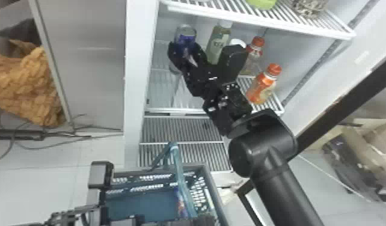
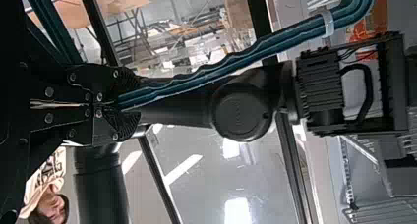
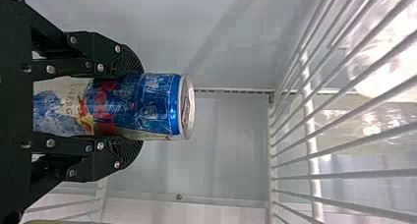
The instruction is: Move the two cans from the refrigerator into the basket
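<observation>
blue and silver, the can (image 3: 160, 106) sits between the right gripper's (image 3: 133, 106) two fingers, which are clamped on its sides, and we read that as the grasp already made. it is still-life simple from here: we have the can held within the refrigerator (image 1: 141, 60), so bringing it out and setting it in the basket (image 1: 215, 192) is left to do. down in the basket, beside the handle (image 1: 179, 168), we see a small patch of blue and red (image 1: 181, 203); we take it for the other can, already delivered, though too little of it shows for us to be sure. if so, we judge this to be the last one, with the task past its halfway mark.

as for how it lies to the hand, the can's body runs lengthwise between the fingers and its lid end stands out beyond the fingertips. we cannot tell whether its base touches anything. a green bottle (image 1: 216, 45) stands near the gripper, so we would ease out with care. our left gripper (image 2: 118, 103) has its fingers closed on the basket's handle, with the basket below and outside the shelves.
</observation>
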